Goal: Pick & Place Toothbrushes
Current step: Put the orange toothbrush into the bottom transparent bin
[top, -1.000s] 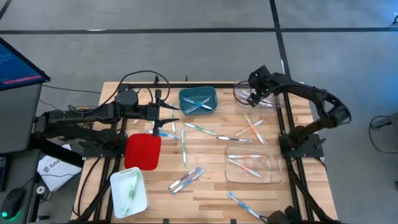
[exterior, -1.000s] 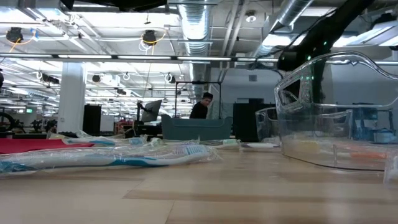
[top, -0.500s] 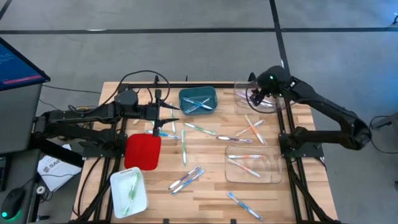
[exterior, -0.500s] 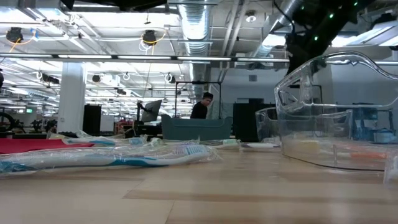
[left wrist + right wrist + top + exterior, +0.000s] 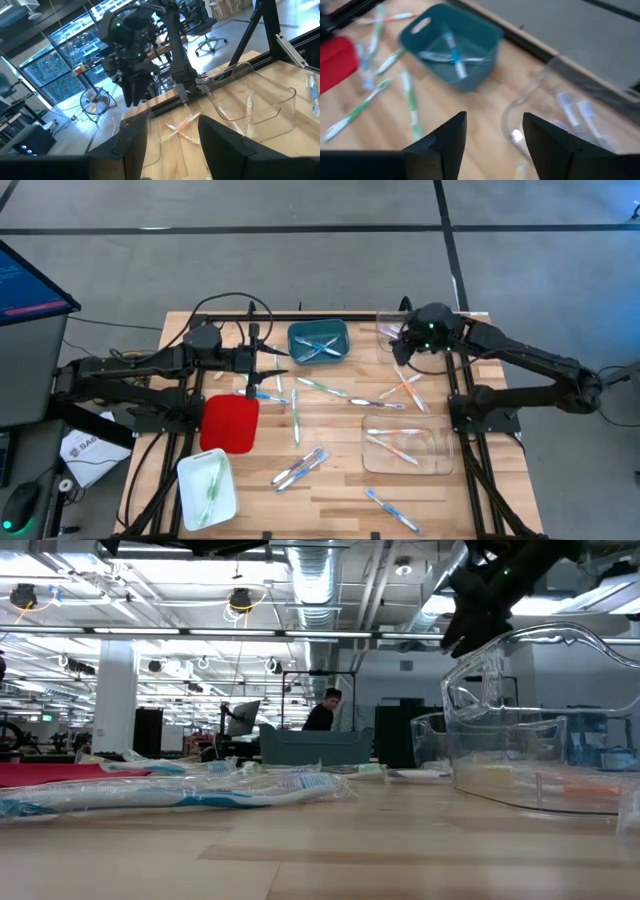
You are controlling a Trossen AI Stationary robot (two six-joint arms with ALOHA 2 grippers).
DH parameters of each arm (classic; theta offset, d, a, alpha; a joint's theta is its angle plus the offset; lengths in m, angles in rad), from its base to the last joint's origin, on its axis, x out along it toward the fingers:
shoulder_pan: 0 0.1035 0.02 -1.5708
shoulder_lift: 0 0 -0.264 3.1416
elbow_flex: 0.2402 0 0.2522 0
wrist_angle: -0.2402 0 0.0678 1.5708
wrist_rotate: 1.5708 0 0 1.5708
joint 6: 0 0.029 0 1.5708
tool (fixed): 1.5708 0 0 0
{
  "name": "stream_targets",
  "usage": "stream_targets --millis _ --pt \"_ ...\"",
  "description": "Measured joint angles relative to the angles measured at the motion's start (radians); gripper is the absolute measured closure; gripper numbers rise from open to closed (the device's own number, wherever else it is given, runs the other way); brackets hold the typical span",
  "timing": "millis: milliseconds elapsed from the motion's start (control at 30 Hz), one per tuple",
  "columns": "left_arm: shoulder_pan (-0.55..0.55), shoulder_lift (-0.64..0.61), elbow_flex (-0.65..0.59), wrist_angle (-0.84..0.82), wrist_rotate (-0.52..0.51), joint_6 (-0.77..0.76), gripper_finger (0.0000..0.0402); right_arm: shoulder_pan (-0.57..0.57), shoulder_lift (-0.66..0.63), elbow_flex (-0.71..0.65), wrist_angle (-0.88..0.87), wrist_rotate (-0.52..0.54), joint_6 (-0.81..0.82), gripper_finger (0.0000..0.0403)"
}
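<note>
From above, I am seeing toothbrushes (image 5: 325, 388) lying loose on the wooden surface (image 5: 340, 480), and more sitting in the teal bin (image 5: 318, 342). My right end effector (image 5: 403, 352) is hanging over the rectangular clear bin (image 5: 392, 331). In the right wrist view its fingers (image 5: 547, 145) are standing apart, holding nothing. In the left wrist view my left end effector (image 5: 172, 145) is waiting open and empty.

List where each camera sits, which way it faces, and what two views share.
High: overhead, straight down on the table; both arms show.
Low: tabletop height, level across into the room; right arm overhead.
Left wrist: on the left arm, facing the right gripper; own open fingers in front.
Right wrist: above the table's far side, looking down; own open fingers in front.
Shared: teal bin, high and right wrist.
</note>
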Motion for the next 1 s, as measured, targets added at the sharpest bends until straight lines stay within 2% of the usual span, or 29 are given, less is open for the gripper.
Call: stream_targets --millis 133,267,433,567,767,1000 --pt "0.000 0.000 0.000 -0.001 0.000 -0.002 0.0229 0.093 -0.002 0.000 -0.033 -0.022 0.030 0.0223" --pt "0.000 0.000 0.000 -0.003 0.000 -0.046 0.0229 0.190 0.001 0.000 -0.185 -0.021 0.113 0.0233" --pt "0.000 0.000 0.000 -0.010 0.000 -0.051 0.0229 0.337 0.001 -0.027 -0.376 -0.017 0.283 0.0245" --pt "0.000 0.000 0.000 -0.010 0.000 -0.051 0.0229 0.420 -0.001 -0.076 -0.449 -0.016 0.410 0.0246" --pt "0.000 0.000 0.000 0.001 0.000 -0.051 0.0229 0.432 0.000 -0.160 -0.437 0.014 0.522 0.0222" --pt "0.000 0.000 0.000 0.008 0.001 -0.051 0.0229 0.350 0.000 -0.271 -0.322 0.020 0.485 0.0173"
